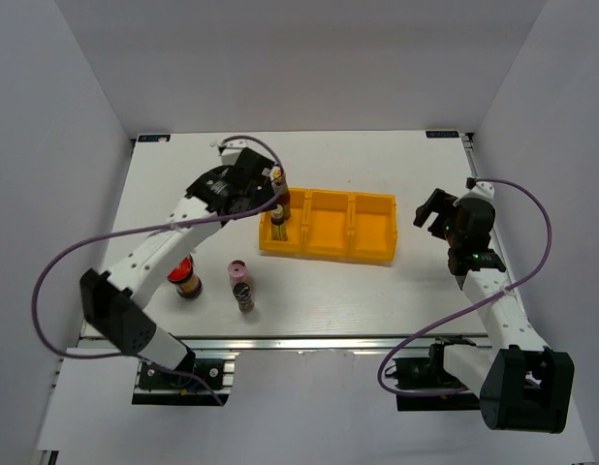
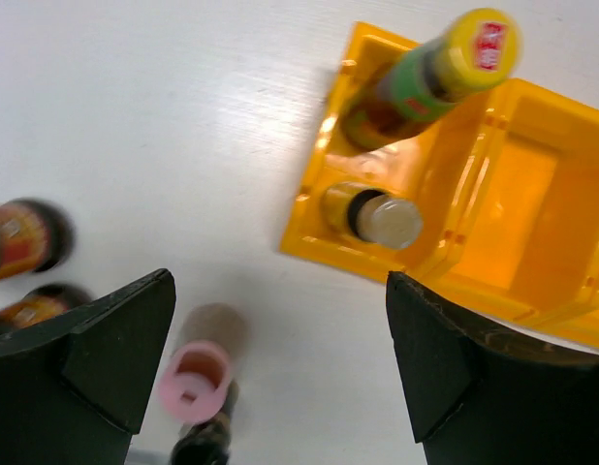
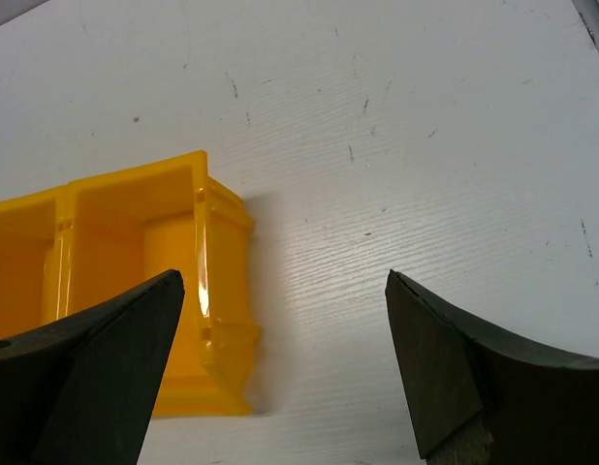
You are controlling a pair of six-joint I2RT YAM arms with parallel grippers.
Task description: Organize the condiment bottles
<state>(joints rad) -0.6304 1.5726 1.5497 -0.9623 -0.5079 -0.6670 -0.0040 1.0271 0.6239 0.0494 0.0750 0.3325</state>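
Observation:
Two slim bottles stand in the left compartment of the yellow tray (image 1: 327,229): a taller one (image 1: 278,178) and a lower one (image 1: 280,215). In the left wrist view they are the tall bottle (image 2: 430,79) and the pale-topped bottle (image 2: 385,219). My left gripper (image 1: 264,194) hovers open and empty just left of that compartment (image 2: 280,291). The pink-capped bottle (image 1: 240,285) stands on the table in front of the tray, also in the left wrist view (image 2: 195,380). The two red-capped bottles (image 1: 186,276) stand close together beside the left arm (image 2: 23,240). My right gripper (image 1: 433,211) is open and empty, right of the tray (image 3: 285,281).
The tray's middle and right compartments (image 1: 369,221) hold nothing. The tray's right end (image 3: 207,291) shows in the right wrist view over bare white table (image 3: 425,145). White walls surround the table on three sides.

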